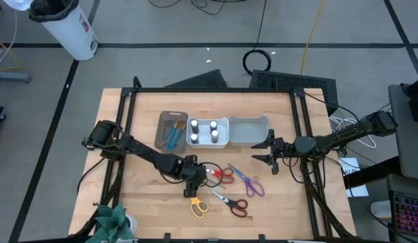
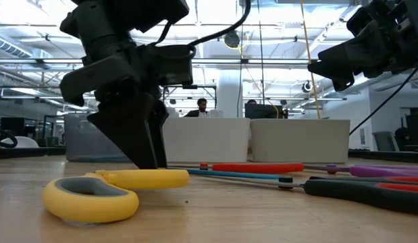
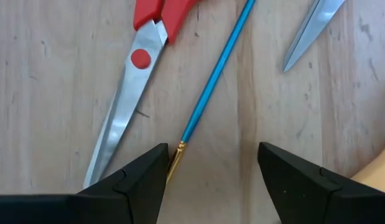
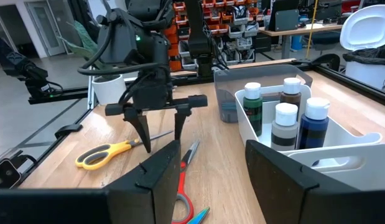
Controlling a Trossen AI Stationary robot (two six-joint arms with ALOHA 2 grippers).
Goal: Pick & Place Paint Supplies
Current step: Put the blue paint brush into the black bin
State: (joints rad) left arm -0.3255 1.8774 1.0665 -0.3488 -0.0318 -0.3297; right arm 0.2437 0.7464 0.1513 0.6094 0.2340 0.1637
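A: Left gripper (image 3: pixel 211 171)?
B: Fingers spread, nothing held, low over the table (image 1: pixel 276 202). The teal brush (image 3: pixel 214 71) lies flat between them, beside the red scissors (image 3: pixel 139 59).
A: Right gripper (image 1: pixel 269 154)?
B: Parted, empty, near the grey bin (image 1: pixel 249 131), well apart from the brush.

Four little white-capped bottles (image 1: pixel 204 131) stand upright in the white bin, behind the left gripper (image 1: pixel 193 182). Several thin brushes (image 1: pixel 173 133) lie together in the brown bin beside them. A loose teal brush (image 3: pixel 214 71) lies flat on the wood, its gold ferrule between that gripper's spread fingers. Red-handled scissors (image 1: pixel 222 173) lie closed just beside it. Yellow-handled scissors (image 1: pixel 198 205) lie at the gripper's near side. Purple-handled scissors (image 1: pixel 249 182) and dark-and-red-handled scissors (image 1: pixel 230 202) lie farther out towards the right arm.
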